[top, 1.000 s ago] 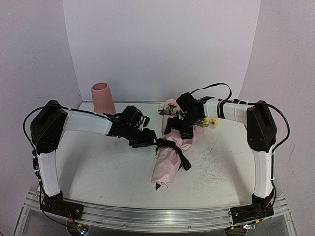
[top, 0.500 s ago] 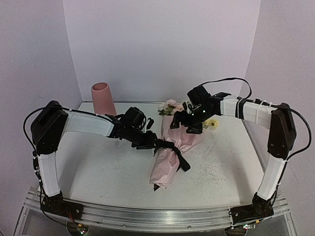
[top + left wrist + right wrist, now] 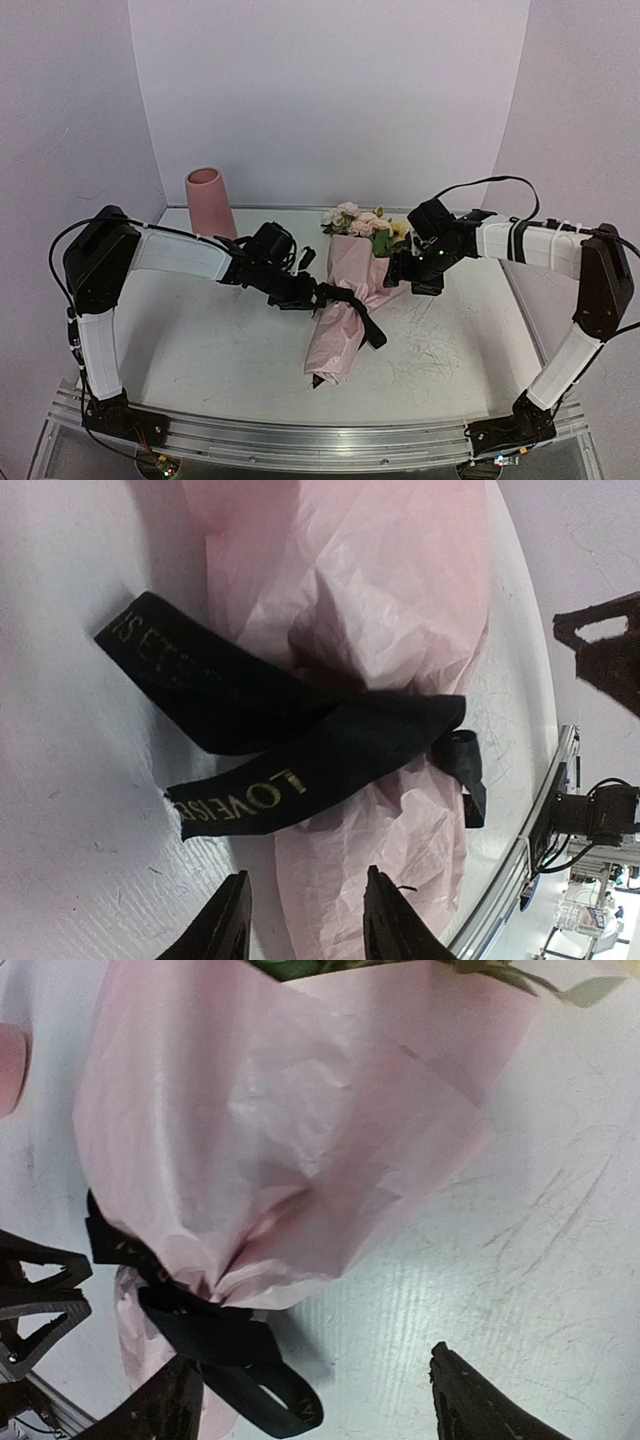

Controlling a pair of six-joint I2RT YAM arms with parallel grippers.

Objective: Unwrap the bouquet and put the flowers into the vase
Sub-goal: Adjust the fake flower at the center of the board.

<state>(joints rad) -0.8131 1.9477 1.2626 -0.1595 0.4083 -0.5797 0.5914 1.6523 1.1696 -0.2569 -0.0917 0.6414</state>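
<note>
The bouquet (image 3: 340, 330) lies mid-table in crinkled pink paper (image 3: 370, 590), tied at its waist by a black ribbon (image 3: 352, 306) with gold lettering (image 3: 290, 735). The flowers (image 3: 358, 222), pink, cream and yellow, stick out of its far end. My left gripper (image 3: 308, 293) is at the ribbon's left side. It is open (image 3: 305, 920), with pink paper showing between its fingers and the ribbon tails just beyond. My right gripper (image 3: 405, 276) hovers low at the bouquet's right side, wide open (image 3: 320, 1400). A ribbon loop (image 3: 255, 1395) lies near its left finger. The pink vase (image 3: 209, 200) stands upright at the back left.
White walls close the table at the back and both sides. An aluminium rail (image 3: 320, 440) runs along the near edge. The scratched tabletop (image 3: 450, 330) lies right of the bouquet. The right arm's cable (image 3: 480, 185) arches over its forearm.
The right arm has swung right and off the flower heads, which now show, and its gripper sits beside the wrap. The left gripper has crept toward the ribbon and its jaws have narrowed.
</note>
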